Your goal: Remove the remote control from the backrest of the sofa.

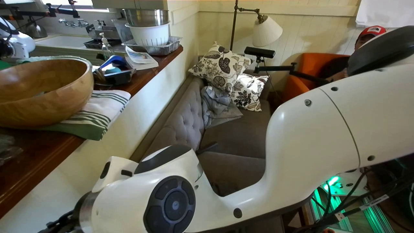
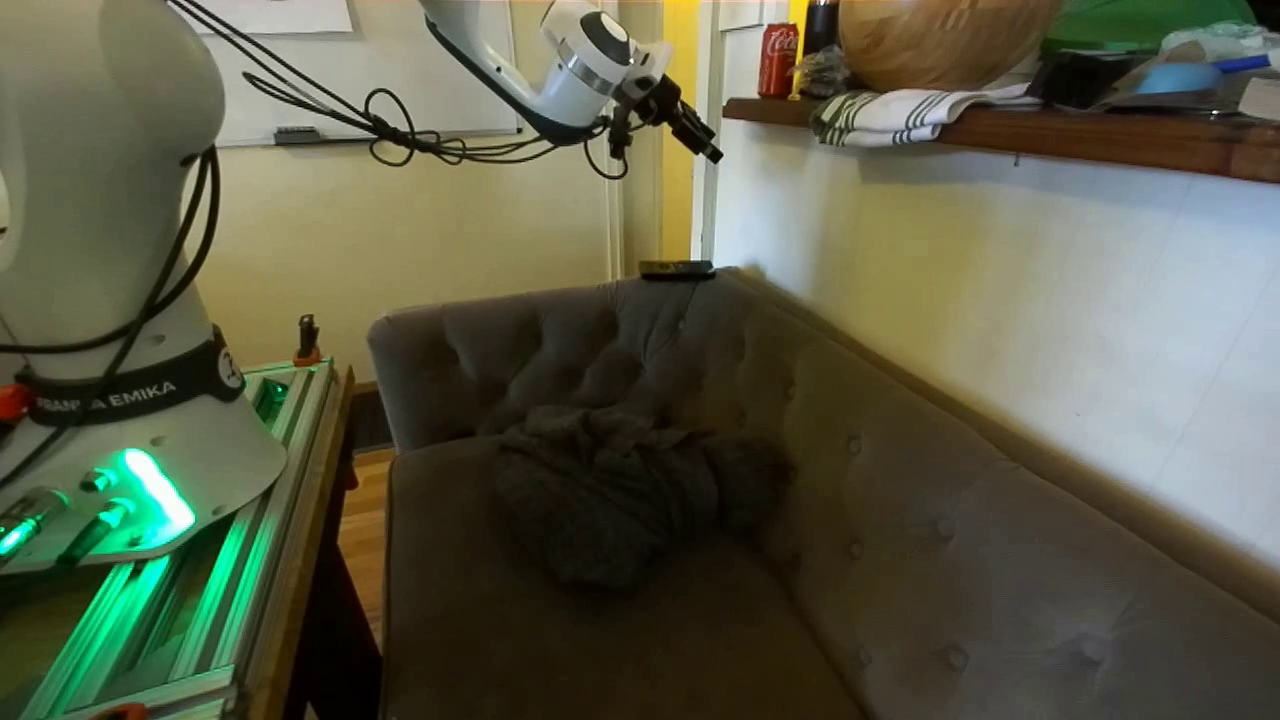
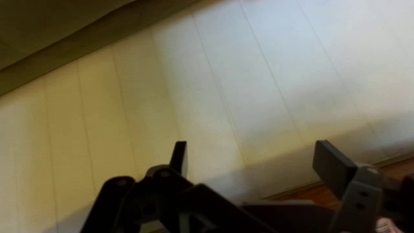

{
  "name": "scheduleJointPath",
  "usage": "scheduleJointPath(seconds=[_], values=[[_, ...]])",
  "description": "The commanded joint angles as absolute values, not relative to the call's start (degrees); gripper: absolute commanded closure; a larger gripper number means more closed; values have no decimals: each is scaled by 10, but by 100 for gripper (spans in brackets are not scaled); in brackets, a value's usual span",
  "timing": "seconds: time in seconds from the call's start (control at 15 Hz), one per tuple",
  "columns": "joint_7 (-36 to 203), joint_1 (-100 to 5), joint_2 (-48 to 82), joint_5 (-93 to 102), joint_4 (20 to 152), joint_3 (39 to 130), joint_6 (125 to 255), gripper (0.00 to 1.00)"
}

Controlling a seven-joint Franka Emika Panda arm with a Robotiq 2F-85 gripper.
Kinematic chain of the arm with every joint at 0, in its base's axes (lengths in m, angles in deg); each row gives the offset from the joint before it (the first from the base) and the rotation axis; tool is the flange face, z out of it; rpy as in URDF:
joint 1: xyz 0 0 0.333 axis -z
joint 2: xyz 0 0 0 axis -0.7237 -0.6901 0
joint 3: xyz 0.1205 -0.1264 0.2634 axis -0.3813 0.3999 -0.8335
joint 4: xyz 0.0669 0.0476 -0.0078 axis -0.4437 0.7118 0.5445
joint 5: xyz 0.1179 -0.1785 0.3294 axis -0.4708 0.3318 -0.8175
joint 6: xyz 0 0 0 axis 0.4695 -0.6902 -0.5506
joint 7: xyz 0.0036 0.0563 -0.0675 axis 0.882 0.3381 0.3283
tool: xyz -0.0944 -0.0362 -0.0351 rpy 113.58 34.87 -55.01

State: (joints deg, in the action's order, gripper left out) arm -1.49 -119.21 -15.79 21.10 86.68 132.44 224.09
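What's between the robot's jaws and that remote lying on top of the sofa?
Nothing that shows: in an exterior view, the stretch from the jaws down to the remote on top of the sofa is bare, with a yellow strip behind.

Free air above sofa (image 2: 920, 480), below hand (image 3: 251, 150); wall (image 2: 1000, 280), ledge (image 2: 1100, 141) alongside.

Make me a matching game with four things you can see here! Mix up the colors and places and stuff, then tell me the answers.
Things:
1. remote control
2. armchair
3. soda can
4. end effector

Match with:
A. red
B. open, holding nothing
C. lying on the sofa's top edge
D. orange

Right pairs: 1-C, 2-D, 3-A, 4-B
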Motion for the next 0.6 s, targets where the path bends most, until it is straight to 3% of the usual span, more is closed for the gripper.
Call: scheduleJointPath(seconds=[0.0, 0.53], values=[[-86, -1289, -116, 223, 996, 1429, 2322, 0], [-170, -1519, -150, 145, 1263, 1730, 2460, 0]])
